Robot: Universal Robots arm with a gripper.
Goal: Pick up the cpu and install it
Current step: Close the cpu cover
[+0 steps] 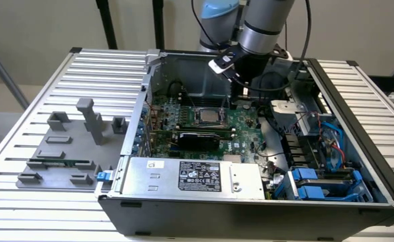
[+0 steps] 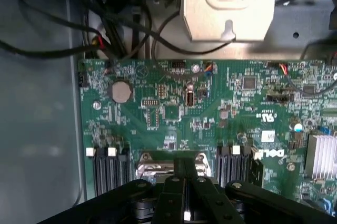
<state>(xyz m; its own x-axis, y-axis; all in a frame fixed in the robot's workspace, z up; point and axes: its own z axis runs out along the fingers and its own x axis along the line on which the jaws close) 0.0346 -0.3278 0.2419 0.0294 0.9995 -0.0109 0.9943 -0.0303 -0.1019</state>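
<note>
The one word I can read from here is DELL (image 2: pixel 271 154), in white letters printed on the green motherboard (image 2: pixel 158 103), near one of its edges. Close to that word, on the same motherboard, are a small white approval mark (image 2: pixel 261 114) and a white sticker (image 2: pixel 267 135), both too fine to read. Beside the motherboard, the grey power supply box (image 1: pixel 143 176) carries a black label (image 1: pixel 200 176) crowded with white print and rows of approval symbols, plus a small rectangular sticker (image 1: pixel 158 164). None of that can be made out.

silver-grey square cpu (image 1: pixel 208 117) lies flat in the motherboard socket (image 1: pixel 192 117).
</note>
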